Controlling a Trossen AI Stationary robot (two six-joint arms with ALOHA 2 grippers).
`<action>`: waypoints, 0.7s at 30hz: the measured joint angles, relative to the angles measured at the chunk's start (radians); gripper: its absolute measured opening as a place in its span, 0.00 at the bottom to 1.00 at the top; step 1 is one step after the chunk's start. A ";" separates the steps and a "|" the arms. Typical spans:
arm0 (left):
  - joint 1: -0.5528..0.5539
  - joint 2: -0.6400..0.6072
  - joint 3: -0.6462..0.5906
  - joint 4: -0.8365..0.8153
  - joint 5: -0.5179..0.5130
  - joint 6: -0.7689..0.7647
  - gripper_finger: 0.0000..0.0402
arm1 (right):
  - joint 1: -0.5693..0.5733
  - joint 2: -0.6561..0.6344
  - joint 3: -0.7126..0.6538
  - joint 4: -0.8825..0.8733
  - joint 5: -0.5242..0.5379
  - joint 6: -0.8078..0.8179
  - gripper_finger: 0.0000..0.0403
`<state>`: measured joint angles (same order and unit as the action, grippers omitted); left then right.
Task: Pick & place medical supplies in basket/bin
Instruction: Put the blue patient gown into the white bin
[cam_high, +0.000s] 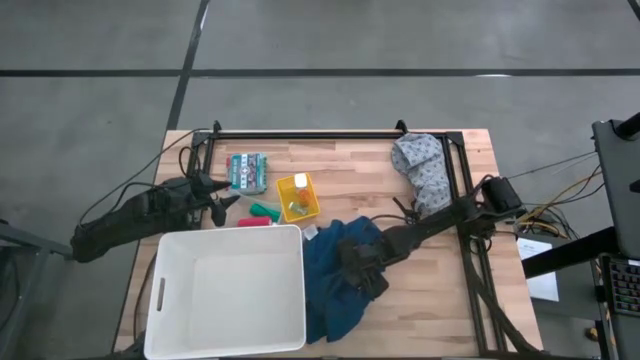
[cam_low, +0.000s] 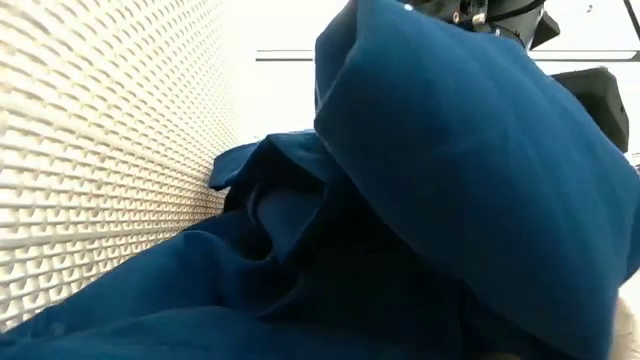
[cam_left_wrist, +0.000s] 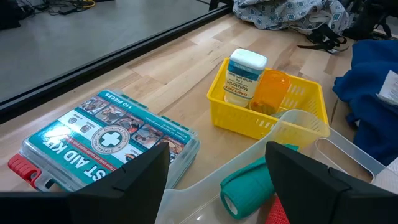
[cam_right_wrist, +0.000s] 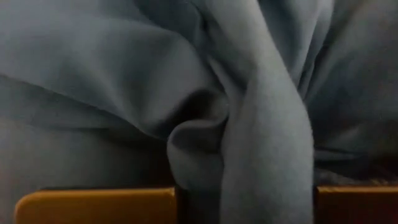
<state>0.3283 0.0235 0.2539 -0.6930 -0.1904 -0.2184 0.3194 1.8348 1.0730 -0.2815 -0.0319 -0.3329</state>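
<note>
Wooden tabletop (cam_high: 400, 300) on a grey floor. We see the right gripper (cam_high: 357, 262) down in the blue garment (cam_high: 335, 290); its wrist view is filled with folded fabric (cam_right_wrist: 261, 124) bunched between the fingers, so we read it as clenched on the cloth, though the fingertips themselves are hidden. The garment lies heaped just beside the white tub (cam_high: 225, 290), touching its right wall, and in the low view it rises in a lifted fold (cam_low: 470, 150) next to the tub's textured side (cam_low: 100, 150). A grey speckled cloth (cam_high: 422, 170) sits at the far right edge of the table, well apart.

The left gripper (cam_high: 222, 200) waits near the tub's far left corner, fingers (cam_left_wrist: 137, 180) apart and holding nothing. Just ahead of it lie a green roll (cam_left_wrist: 249, 186) and a red item (cam_high: 254, 222), with a first aid kit (cam_left_wrist: 106, 140) beside. A small yellow basket (cam_left_wrist: 298, 112) holds a white bottle (cam_left_wrist: 244, 76) and an orange one (cam_left_wrist: 272, 90).
</note>
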 joint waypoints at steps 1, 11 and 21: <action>0.000 0.000 0.000 0.000 0.000 0.000 0.68 | 0.000 -0.009 0.000 -0.006 -0.001 0.002 0.13; 0.000 0.000 0.000 0.000 0.000 0.000 0.68 | 0.001 -0.147 0.000 -0.039 -0.007 0.050 0.13; 0.000 0.000 0.000 0.000 0.000 0.000 0.68 | 0.001 -0.338 0.002 -0.064 -0.055 0.130 0.13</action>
<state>0.3283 0.0235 0.2539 -0.6930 -0.1902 -0.2184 0.3202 1.4968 1.0755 -0.3460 -0.0872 -0.2033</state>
